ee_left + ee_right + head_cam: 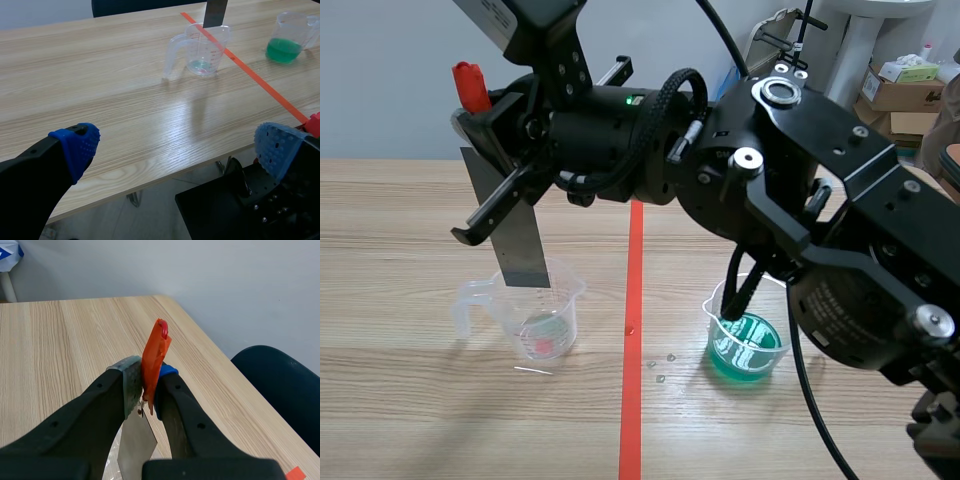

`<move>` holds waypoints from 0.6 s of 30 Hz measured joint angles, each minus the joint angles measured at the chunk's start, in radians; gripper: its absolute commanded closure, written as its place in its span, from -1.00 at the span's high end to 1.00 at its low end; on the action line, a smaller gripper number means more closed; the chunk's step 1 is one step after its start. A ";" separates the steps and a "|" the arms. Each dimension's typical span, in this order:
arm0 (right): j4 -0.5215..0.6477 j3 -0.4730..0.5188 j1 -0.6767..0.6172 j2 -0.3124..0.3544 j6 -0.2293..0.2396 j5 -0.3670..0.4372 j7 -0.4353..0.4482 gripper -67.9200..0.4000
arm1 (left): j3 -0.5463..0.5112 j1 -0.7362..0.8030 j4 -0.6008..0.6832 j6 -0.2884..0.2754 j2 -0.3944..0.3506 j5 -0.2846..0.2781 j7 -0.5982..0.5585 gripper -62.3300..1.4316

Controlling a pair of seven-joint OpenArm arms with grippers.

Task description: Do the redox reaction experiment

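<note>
My right gripper [485, 150] is shut on a grey metal strip [520, 240] with an orange-red tab [470, 88] at its top. The strip hangs upright, its lower end at the rim of a clear measuring cup [535, 320] that holds a little liquid. In the right wrist view the strip [135, 440] and tab [155, 357] are pinched between my fingers [145, 385]. A beaker of green liquid [747, 345] stands right of the red tape line. My left gripper [175, 145] is open, low past the table's near edge, far from the cup [202, 50] and the green beaker [286, 37].
A few droplets [660, 365] lie on the wooden table [400, 400] near the tape line. My right arm spans the scene above the green beaker. Cardboard boxes [905, 90] stand beyond the table at the far right.
</note>
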 measured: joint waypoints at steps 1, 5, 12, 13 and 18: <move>0.000 0.000 0.000 0.000 0.000 0.000 0.003 -0.93 | 0.000 0.000 0.000 0.000 0.000 0.000 0.000 1.00; 0.000 0.000 0.000 0.000 0.000 0.000 0.013 -0.93 | 0.000 0.000 0.000 0.000 0.000 0.000 0.000 1.00; 0.000 0.000 0.000 0.000 0.000 -0.033 0.037 -0.93 | 0.000 0.000 0.000 0.000 0.000 0.000 0.000 1.00; 0.000 0.000 0.000 0.000 0.000 -0.033 0.037 -0.93 | 0.000 0.000 0.000 0.000 0.000 0.000 0.000 1.00; 0.000 0.000 0.000 0.000 0.000 -0.033 0.037 -0.93 | 0.000 0.000 0.000 0.000 0.000 0.000 0.000 1.00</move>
